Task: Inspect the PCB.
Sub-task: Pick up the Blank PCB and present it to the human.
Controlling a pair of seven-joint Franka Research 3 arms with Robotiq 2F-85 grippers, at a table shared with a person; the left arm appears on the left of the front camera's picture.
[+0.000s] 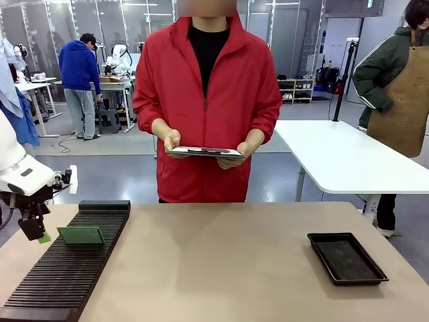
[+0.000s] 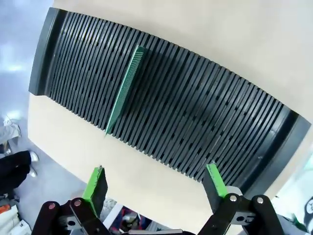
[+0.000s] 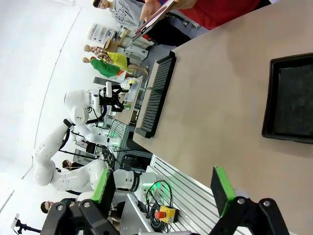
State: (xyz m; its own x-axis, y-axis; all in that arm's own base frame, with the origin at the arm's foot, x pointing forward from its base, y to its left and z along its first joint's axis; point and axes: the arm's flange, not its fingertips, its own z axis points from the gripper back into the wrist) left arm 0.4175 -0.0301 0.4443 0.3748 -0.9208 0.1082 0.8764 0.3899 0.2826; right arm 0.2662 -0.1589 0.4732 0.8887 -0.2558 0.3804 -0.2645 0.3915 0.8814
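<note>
The PCB [image 1: 80, 235] is a thin green board standing on edge in a slot of the black ribbed rack [image 1: 67, 268] at the table's left. My left gripper [image 1: 39, 235] hangs open just left of the board, a short way above the rack's edge. In the left wrist view the PCB [image 2: 124, 90] shows edge-on across the rack [image 2: 195, 112], beyond my open left gripper [image 2: 155, 181], whose green pads [image 2: 95, 182] hold nothing. My right gripper [image 3: 164, 188] is open and empty, high above the table's near edge.
A person in a red jacket stands at the far side holding a white clipboard [image 1: 204, 152] in both hands. A black shallow tray [image 1: 346, 257] lies at the table's right, and the same tray [image 3: 291, 98] shows in the right wrist view. Bare tabletop [image 1: 221, 268] lies between rack and tray.
</note>
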